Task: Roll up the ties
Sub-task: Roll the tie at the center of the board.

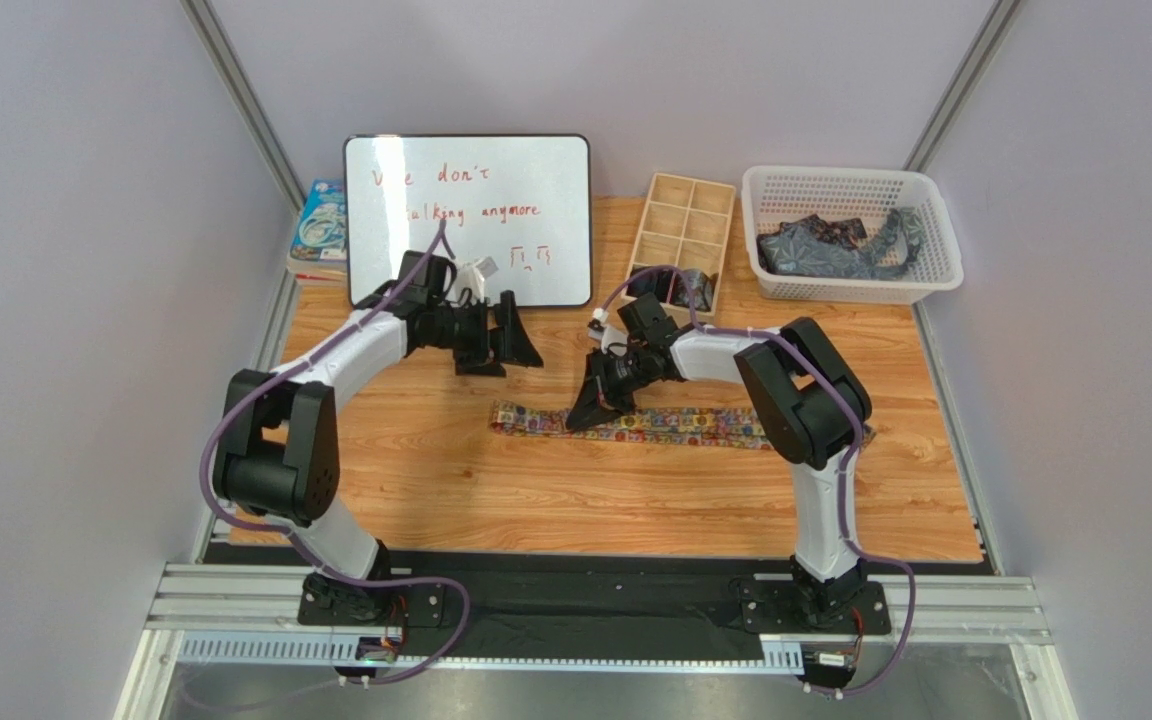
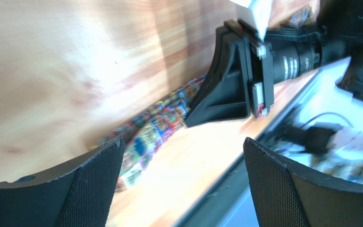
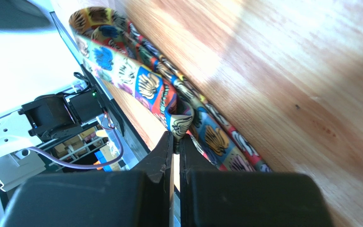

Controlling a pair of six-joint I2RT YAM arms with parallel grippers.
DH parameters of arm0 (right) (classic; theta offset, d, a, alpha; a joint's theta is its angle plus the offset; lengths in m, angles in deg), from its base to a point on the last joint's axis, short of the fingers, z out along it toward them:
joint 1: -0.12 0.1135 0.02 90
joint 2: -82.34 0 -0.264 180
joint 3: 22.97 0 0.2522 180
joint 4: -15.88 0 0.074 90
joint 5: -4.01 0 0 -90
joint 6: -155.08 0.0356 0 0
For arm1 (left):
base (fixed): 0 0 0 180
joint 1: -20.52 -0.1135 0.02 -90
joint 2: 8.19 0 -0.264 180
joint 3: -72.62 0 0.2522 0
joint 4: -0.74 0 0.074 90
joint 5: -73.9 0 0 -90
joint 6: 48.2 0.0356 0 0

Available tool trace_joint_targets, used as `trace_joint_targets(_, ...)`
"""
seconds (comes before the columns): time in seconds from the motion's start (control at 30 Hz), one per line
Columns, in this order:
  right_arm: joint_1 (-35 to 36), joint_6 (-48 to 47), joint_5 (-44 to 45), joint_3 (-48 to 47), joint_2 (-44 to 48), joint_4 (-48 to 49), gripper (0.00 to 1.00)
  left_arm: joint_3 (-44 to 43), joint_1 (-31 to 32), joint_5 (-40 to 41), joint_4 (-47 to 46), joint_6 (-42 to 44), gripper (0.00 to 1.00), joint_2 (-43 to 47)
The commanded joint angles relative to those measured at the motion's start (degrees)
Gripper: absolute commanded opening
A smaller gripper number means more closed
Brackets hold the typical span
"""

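Note:
The yellow-red floral tie [image 1: 687, 426] lies flat, left to right, across the middle of the wooden table [image 1: 537, 495]. My right gripper [image 1: 593, 405] is down on its left part and shut on a raised fold of it, seen close in the right wrist view [image 3: 175, 137], where the tie [image 3: 145, 85] runs up to the left. My left gripper [image 1: 507, 348] is open and empty, held just behind the tie's left end. In the left wrist view [image 2: 183, 144] the tie [image 2: 152, 132] lies beyond its fingers. Dark ties [image 1: 835, 243] lie in a white basket [image 1: 853, 285].
A wooden divider box [image 1: 683, 225] stands at the back centre with a dark roll [image 1: 695, 288] in its near right cell. A whiteboard [image 1: 470, 218] lies at the back left beside a small book [image 1: 321, 225]. Grey walls close in both sides.

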Motion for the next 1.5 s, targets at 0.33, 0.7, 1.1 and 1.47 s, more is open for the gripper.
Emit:
trace_joint_targets(0.33,-0.15,2.32,-1.99,1.34,2.73,6.86,0.00,3.35,-0.12,-7.87,16.63,78.01,0.91,12.15)
trace_joint_targets(0.7,-0.15,1.88,-2.08,1.07,2.99,6.51,0.00,4.07,6.65,0.29,9.68,83.83,0.77,5.56)
trace_joint_targets(1.1,-0.15,1.18,-3.22,1.16,2.81,6.51,0.00,4.76,12.89,11.55,5.82,80.31,0.58,0.28)
trace_joint_targets(1.47,-0.77,0.38,-3.40,-2.26,2.46,2.29,0.33,7.93,14.83,11.47,5.82,83.74,0.19,2.48)
